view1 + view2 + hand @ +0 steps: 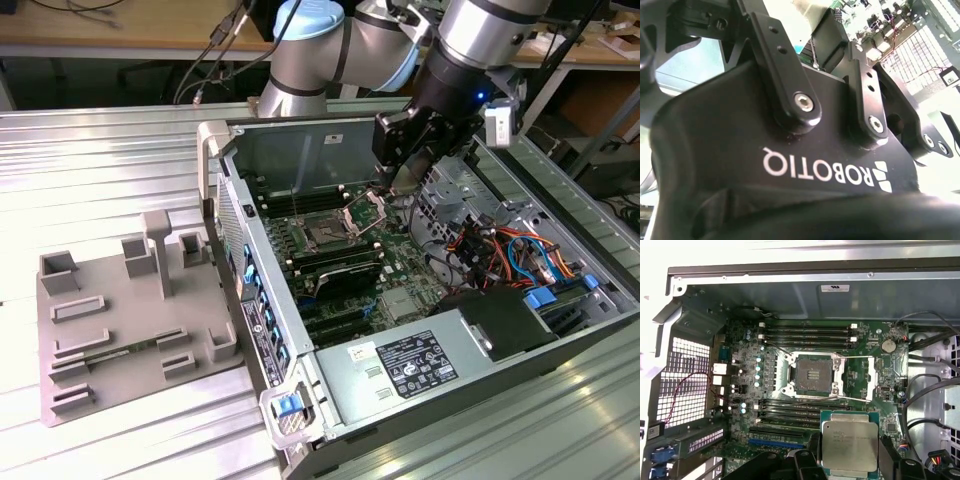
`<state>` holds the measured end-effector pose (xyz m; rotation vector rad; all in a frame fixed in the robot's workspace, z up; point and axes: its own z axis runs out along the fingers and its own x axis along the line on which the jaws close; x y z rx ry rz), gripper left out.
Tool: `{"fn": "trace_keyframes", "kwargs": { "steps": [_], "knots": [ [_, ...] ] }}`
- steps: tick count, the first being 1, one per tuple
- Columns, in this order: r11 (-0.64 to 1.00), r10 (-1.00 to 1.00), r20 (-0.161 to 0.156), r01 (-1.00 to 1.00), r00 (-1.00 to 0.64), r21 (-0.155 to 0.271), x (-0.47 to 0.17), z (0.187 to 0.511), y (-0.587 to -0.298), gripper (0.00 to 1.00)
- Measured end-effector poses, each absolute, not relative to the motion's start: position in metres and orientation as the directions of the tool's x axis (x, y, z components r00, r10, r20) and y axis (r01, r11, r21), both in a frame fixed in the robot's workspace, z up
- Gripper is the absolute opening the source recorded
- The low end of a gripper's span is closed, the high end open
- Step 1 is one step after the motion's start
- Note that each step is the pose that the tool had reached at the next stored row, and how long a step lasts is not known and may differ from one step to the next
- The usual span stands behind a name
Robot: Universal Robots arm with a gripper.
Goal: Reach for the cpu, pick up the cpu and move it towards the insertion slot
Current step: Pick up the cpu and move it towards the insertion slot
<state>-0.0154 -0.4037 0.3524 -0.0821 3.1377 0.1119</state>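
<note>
On my exterior view I start at the left, where a grey plastic tray (pixel 130 320) with raised frames lies on the ribbed metal table (pixel 90 160). Just beside it, toward the exterior view's right, sits the open computer case (pixel 420 300), lying on its side with the green motherboard (pixel 340 250) exposed. Behind the table I see a wooden bench edge (pixel 120 35) with cables hanging from it, and shelving at the far right of the room.

The arm (pixel 350 50) comes down from the top into the case, and the gripper (pixel 405 185) hangs over the board, just to the exterior view's right of the insertion slot (pixel 325 235), whose metal frame stands hinged open.

In the first wrist view the slot (pixel 812 376) lies open and dark between the rows of black memory slots (pixel 805 332). The cpu (pixel 849 444), silvery top facing the camera, sits at the fingers (pixel 890 457), which I see pinching it by its edges, above the board and near the slot but not over it.

In the second wrist view I see the gripper's black body (pixel 790 165) up close.
</note>
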Motion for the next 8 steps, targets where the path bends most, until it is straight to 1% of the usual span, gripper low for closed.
{"fn": "trace_keyframes", "kwargs": {
  "steps": [8],
  "knots": [
    [0.996,-0.052,-0.003,-0.052,-0.999,0.071,-0.0154,0.3501,-0.4031,0.54]
  ]
}}
